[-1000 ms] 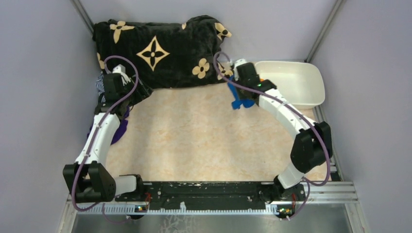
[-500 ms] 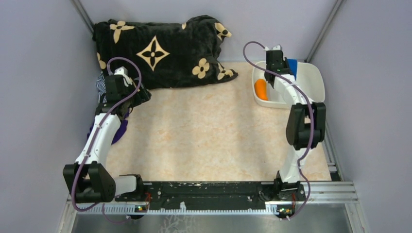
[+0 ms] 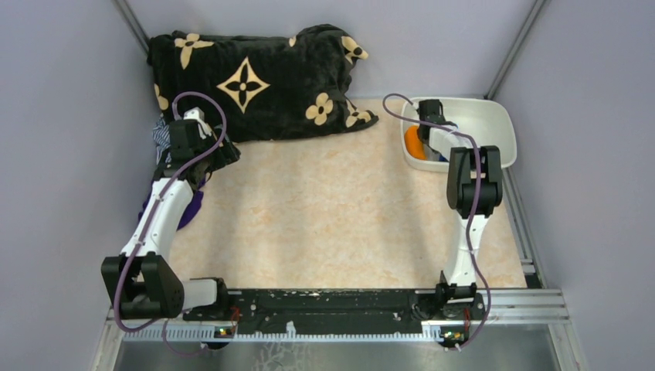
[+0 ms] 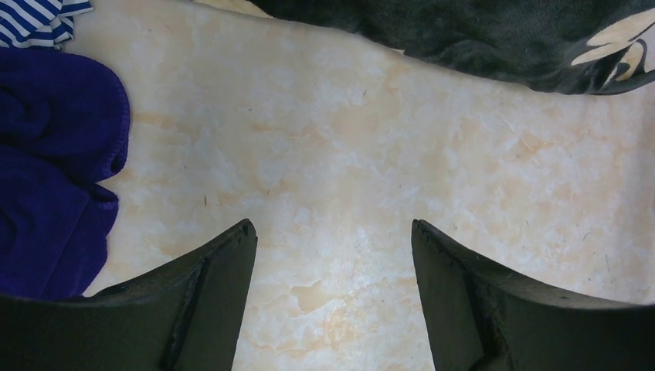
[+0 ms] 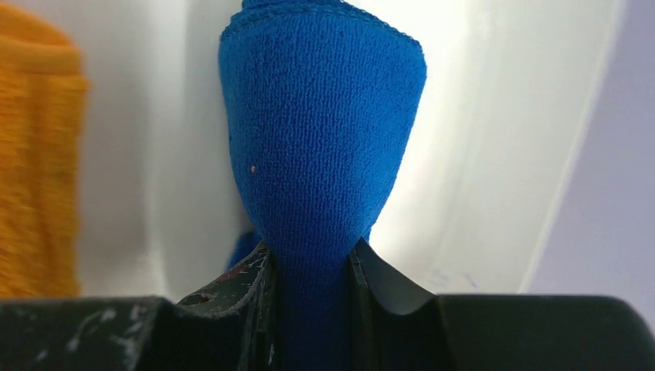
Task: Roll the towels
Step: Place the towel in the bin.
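In the right wrist view my right gripper (image 5: 311, 247) is shut on the rolled royal blue towel (image 5: 320, 139), which stands up from the jaws against the inner wall of the white bin (image 5: 494, 154). The bright orange towel (image 5: 35, 170) lies in the same bin, just left of the blue one, and shows from above (image 3: 415, 143) beside the right wrist. The blue towel is hidden under the arm in the top view. My left gripper (image 4: 332, 226) hangs open over bare marble tabletop at the far left, holding nothing.
The big black plush blanket with tan flowers (image 3: 255, 81) fills the back left. A dark purple cloth (image 4: 46, 193) and a blue-and-white striped cloth (image 4: 35, 19) lie left of the left gripper. The white bin's rim (image 3: 498, 116) is at the back right.
My right arm swung right from the table's back middle, carrying the blue towel, and lowered it into the white bin beside the orange one. The left arm stayed put.
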Robot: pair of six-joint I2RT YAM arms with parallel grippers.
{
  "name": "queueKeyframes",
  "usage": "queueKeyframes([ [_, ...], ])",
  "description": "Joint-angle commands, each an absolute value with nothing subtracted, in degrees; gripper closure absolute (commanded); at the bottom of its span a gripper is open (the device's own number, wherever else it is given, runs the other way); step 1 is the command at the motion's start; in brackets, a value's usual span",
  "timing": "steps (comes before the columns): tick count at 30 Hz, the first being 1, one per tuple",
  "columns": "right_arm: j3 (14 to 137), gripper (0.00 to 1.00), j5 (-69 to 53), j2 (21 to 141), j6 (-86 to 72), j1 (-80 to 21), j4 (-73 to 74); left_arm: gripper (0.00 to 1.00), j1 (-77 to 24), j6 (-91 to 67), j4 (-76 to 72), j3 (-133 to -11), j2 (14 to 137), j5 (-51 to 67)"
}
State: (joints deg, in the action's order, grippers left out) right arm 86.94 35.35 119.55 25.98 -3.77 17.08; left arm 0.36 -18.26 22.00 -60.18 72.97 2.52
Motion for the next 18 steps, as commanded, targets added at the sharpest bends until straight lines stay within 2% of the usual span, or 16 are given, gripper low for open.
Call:
queueKeyframes([
  [1, 90.9, 1.00, 25.1, 122.7, 19.7, -3.0, 21.9, 0.21, 0.3, -17.8, 22.1, -59.9, 72.8, 2.0],
  [11, 91.4, 0.98, 0.6, 122.5, 9.8, 0.8, 25.2, 0.21, 0.3, -18.0, 21.7, -59.5, 72.7, 2.5],
  [18, 88.2, 0.97, -4.0, 119.5, 8.2, 1.1, 22.3, 0.20, 0.3, -18.2, 21.5, -59.3, 72.5, 2.9],
])
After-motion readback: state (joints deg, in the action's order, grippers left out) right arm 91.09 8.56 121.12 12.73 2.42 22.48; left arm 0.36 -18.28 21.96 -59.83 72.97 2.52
